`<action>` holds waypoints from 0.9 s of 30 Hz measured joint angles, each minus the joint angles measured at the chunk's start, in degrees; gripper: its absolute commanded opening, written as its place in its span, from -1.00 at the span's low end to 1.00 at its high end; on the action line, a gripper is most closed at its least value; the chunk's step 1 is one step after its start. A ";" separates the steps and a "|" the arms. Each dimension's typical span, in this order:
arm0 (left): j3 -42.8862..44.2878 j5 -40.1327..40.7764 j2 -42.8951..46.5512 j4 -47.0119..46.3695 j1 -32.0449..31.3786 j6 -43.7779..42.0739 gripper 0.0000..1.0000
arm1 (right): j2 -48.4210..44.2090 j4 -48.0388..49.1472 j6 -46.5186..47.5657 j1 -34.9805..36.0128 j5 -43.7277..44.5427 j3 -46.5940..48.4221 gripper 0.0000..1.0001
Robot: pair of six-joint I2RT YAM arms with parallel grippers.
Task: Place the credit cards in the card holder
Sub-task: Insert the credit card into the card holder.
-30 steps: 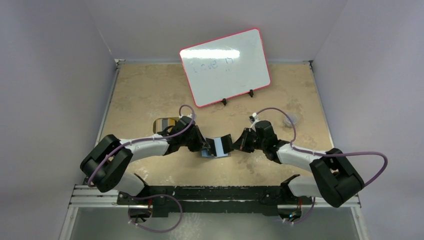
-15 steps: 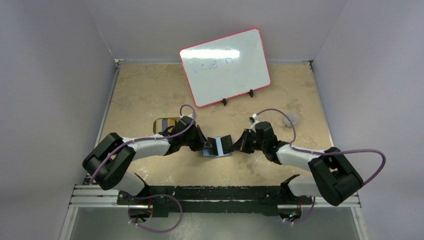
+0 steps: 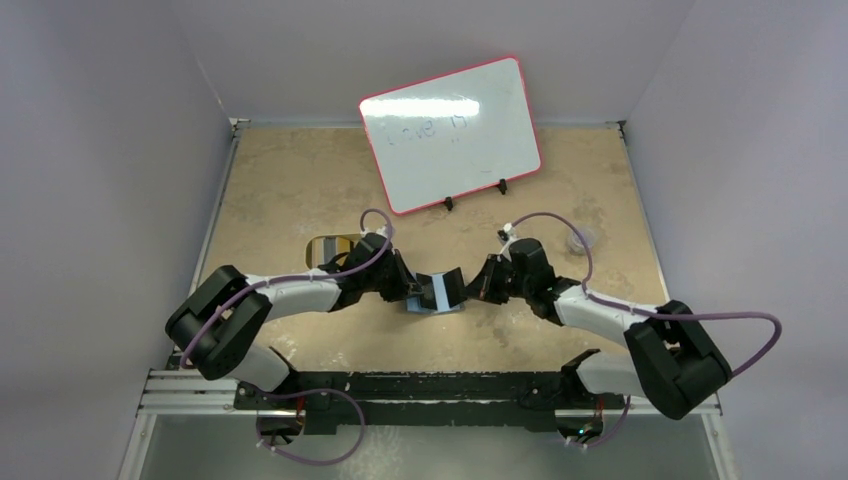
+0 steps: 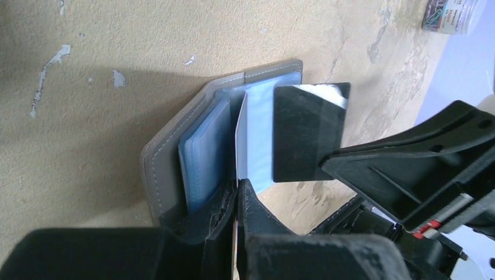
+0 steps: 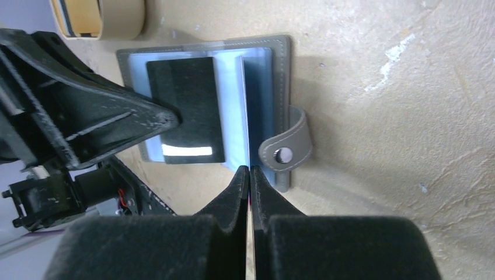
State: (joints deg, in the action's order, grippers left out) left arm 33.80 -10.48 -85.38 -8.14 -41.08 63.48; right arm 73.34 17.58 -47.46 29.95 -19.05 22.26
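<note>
The grey card holder (image 3: 432, 306) lies open at mid-table between both grippers; its blue-grey pockets show in the left wrist view (image 4: 160, 157) and the right wrist view (image 5: 282, 64), closing tab (image 5: 286, 153) on one edge. A black credit card (image 4: 306, 131) faces up over one half of the pockets, also in the right wrist view (image 5: 185, 108); I cannot tell if it is tucked in. My left gripper (image 4: 238, 184) is shut on this black card. My right gripper (image 5: 249, 169) is shut on another black credit card near the tab. Other cards are hidden.
A gold tin (image 3: 330, 248) sits left of the left gripper, also in the right wrist view (image 5: 96, 17). A whiteboard (image 3: 450, 135) stands at the back. A small jar of paper clips (image 4: 455, 14) stands to the right (image 3: 580, 240).
The right arm's elbow has shifted slightly. Both grippers, the card holder and the black cards stay where they were.
</note>
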 measured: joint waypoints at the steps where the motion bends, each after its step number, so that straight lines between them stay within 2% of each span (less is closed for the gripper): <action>1: -0.02 0.09 0.00 0.00 -0.09 0.00 -0.97 | -0.61 -1.03 0.22 0.00 0.15 0.55 -1.00; 12: -0.11 0.42 -1.05 -1.27 -0.81 0.48 -0.90 | -2.64 -7.52 2.97 0.04 3.54 3.08 -1.00; 19: -0.11 1.55 -2.56 -2.25 -1.88 1.07 -0.80 | -2.64 -6.51 3.19 0.02 4.74 1.16 -1.00; 27: -0.07 2.93 -3.72 -2.84 -3.21 1.79 -0.79 | -3.23 -4.96 3.15 0.02 4.72 -0.31 -1.00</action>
State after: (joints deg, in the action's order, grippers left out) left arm 33.74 -7.55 -89.10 -10.98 -44.29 65.28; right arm 70.11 12.62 -44.31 29.98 -14.33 21.96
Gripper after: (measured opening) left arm 0.105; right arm 0.005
